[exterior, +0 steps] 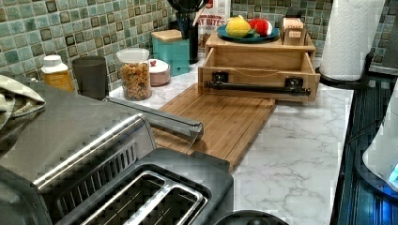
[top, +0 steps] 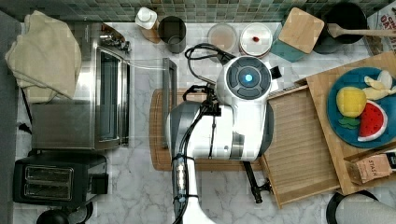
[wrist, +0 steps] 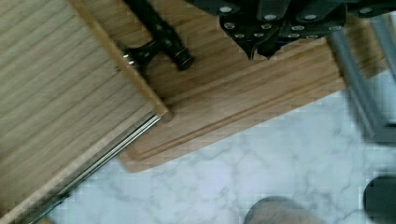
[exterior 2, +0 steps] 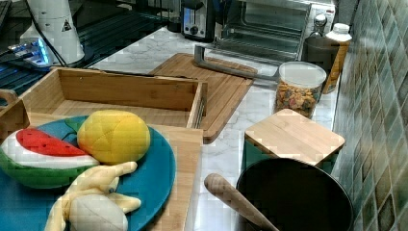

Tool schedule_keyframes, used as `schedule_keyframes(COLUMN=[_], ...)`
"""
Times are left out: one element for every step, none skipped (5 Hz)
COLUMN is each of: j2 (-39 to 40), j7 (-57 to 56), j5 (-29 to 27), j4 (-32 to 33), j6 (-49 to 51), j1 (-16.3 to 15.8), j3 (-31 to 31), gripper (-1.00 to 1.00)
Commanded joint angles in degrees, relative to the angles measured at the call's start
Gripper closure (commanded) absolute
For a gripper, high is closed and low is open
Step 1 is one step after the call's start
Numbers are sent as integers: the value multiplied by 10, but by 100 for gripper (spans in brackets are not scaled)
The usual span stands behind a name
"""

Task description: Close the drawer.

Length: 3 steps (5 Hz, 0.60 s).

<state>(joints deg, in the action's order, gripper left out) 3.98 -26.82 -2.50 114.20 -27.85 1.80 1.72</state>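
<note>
The drawer [top: 301, 140] is a shallow bamboo tray pulled out of the bamboo stand [top: 327, 84], toward the top view's left. Its striped floor is bare. A black bar handle [top: 254, 184] runs along its front panel. The left view has the drawer [exterior: 258, 60] open with the handle [exterior: 257, 87] facing the camera, and the right view looks down into the drawer [exterior 2: 120, 98]. In the wrist view my gripper [wrist: 262, 52] hangs shut and empty above the cutting board [wrist: 233, 107], beside the handle's end [wrist: 156, 39] and the drawer corner [wrist: 56, 88], touching neither.
My white arm [top: 233, 116] covers much of the cutting board [top: 159, 135]. The toaster oven [top: 100, 98] has its glass door [top: 169, 100] dropped onto the board. A blue plate of toy fruit [top: 359, 105] tops the stand. Jars [top: 223, 36] line the back wall.
</note>
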Motion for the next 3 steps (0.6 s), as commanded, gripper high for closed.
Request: schedule_keyframes(j2=[-31, -45, -63], j7=[-106, -141, -189], j5=[3, 51, 53], j4=[97, 152, 216], j6=[-27, -75, -138], j1=[-26, -31, -25], j3=[-34, -43, -45], gripper=[100, 100, 100])
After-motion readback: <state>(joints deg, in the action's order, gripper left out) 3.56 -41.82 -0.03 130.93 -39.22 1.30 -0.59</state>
